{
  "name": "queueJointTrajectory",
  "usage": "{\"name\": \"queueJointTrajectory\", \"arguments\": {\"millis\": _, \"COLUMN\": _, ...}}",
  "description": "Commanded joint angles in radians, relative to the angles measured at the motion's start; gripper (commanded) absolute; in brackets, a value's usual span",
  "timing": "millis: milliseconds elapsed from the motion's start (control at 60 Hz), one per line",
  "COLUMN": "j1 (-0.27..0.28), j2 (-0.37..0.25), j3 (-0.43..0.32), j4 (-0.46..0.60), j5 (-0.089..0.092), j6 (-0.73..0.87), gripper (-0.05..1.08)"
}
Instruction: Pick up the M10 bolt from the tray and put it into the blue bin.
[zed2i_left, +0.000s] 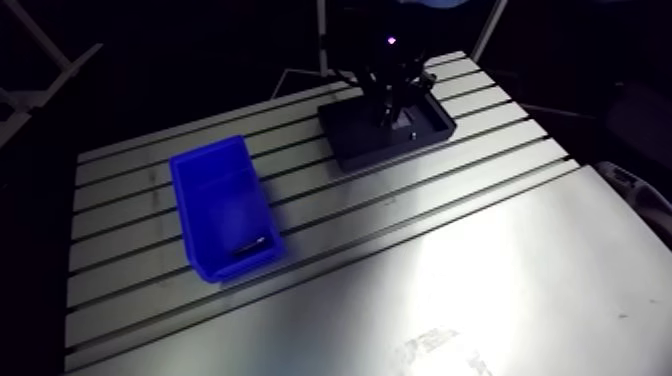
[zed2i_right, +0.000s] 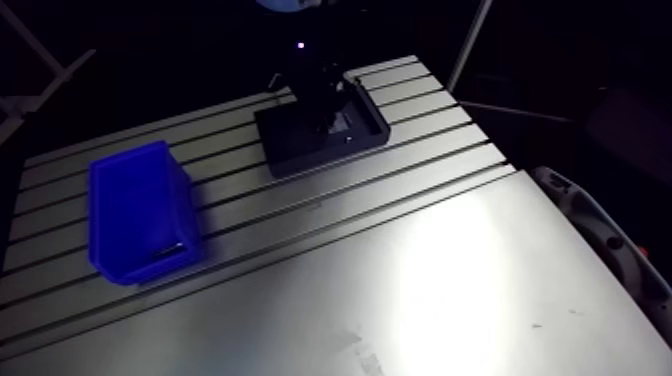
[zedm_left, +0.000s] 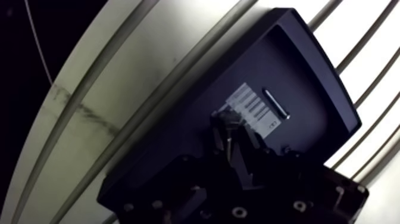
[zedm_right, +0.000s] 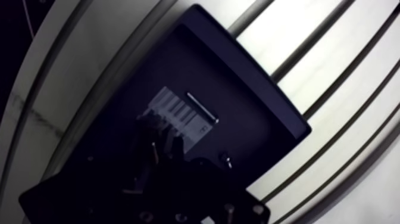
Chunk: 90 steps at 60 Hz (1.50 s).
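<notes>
While hanging low over black tray (zed2i_left: 345, 140), at 2 o'clock from blue bin (zed2i_left: 225, 200) on slotted tabletop (zed2i_left: 480, 260): tool (zedm_left: 229, 128). Poised above white striped label (zedm_left: 253, 107) on tray floor. Opening: cannot tell, dark against dark in the wrist view; hold or contact likewise not readable.

Item: M10 bolt (zedm_left: 275, 102), judged to be the slim bright shank lying flat on tray floor, touching the label's edge, just ahead of tool, at about 2 o'clock from it. Not yet lifted.

Handling, as judged: steel, rigid, heavy for its bulk, smooth, liable to roll or skid on hard tray floor; not fragile. Best taken across the shank near mid-length, tool square to its axis, low enough to seat it without scraping the floor.

Also listed: small dark piece (zedm_left: 286, 149) in tray, beside tool at 3 o'clock, kind not readable; small dark fastener-like piece (zed2i_left: 252, 243) in blue bin, at its 5 o'clock corner in the arm view.
</notes>
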Motion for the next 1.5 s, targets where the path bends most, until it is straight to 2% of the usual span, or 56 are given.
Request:
{"name": "queueJointTrajectory", "arguments": {"millis": 17, "j1": 0.000, "j2": -0.002, "j3": 0.000, "j4": 0.000, "j5": 0.000, "j6": 0.000, "gripper": 0.72}}
{"name": "queueJointTrajectory", "arguments": {"millis": 633, "j1": 0.001, "j2": -0.003, "j3": 0.000, "j4": 0.000, "j5": 0.000, "j6": 0.000, "gripper": 0.78}}
{"name": "queueJointTrajectory", "arguments": {"millis": 1183, "j1": 0.002, "j2": -0.009, "j3": 0.003, "j4": 0.003, "j5": 0.005, "j6": -0.001, "gripper": 0.95}}
{"name": "queueJointTrajectory", "arguments": {"millis": 1233, "j1": 0.006, "j2": -0.016, "j3": 0.006, "j4": 0.003, "j5": 0.005, "j6": -0.004, "gripper": 1.00}}
{"name": "queueJointTrajectory", "arguments": {"millis": 1500, "j1": 0.012, "j2": -0.089, "j3": 0.011, "j4": 0.034, "j5": 0.003, "j6": -0.036, "gripper": 1.06}}
